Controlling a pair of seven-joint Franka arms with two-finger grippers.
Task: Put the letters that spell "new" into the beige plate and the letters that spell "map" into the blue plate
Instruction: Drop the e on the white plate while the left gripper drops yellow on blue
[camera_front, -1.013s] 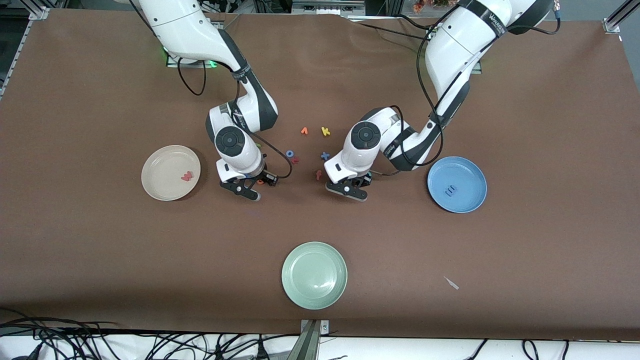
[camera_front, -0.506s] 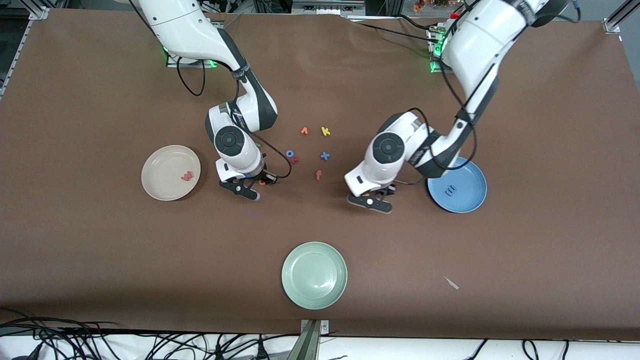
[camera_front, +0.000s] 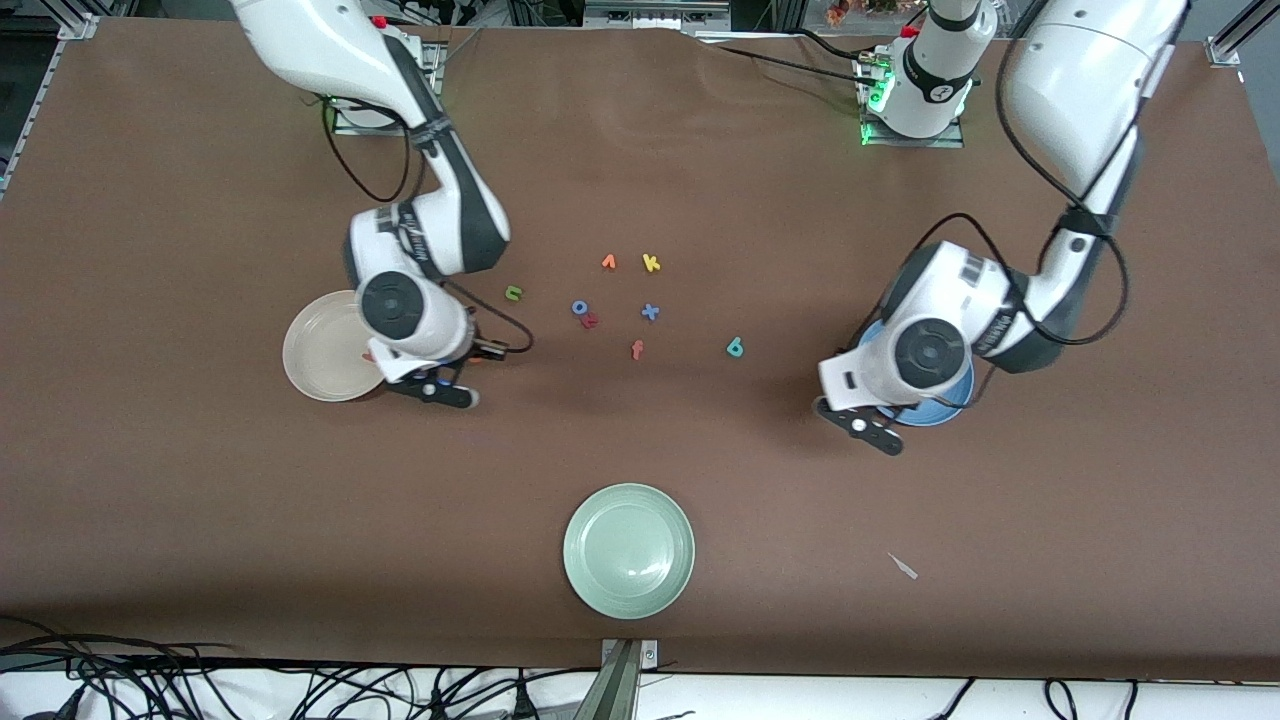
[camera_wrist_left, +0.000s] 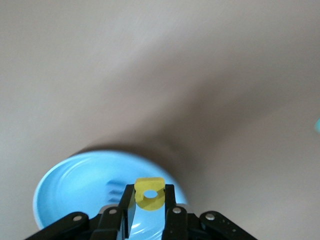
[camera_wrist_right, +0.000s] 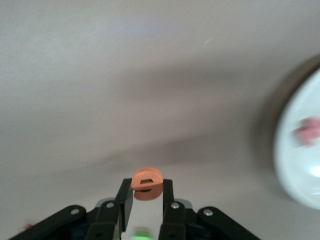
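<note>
- The left gripper (camera_wrist_left: 149, 200) is seen clamped on the yellow a (camera_wrist_left: 149, 193), held in the air over the blue plate (camera_wrist_left: 70, 185), whose rim also shows in the front view (camera_front: 962, 385).
- The periwinkle-blue m (camera_wrist_left: 116, 187) is seen lying in the blue plate.
- The right gripper (camera_wrist_right: 146, 192) is seen clamped on the orange e (camera_wrist_right: 147, 183), held over the table just beside the beige plate (camera_front: 318, 350).
- The salmon-pink w (camera_wrist_right: 307, 131) is seen in the beige plate.
- The green n (camera_front: 515, 293) and the teal p (camera_front: 735, 347) are left lying on the table (camera_front: 640, 450), the n toward the right arm's end, the p toward the left arm's end.
</note>
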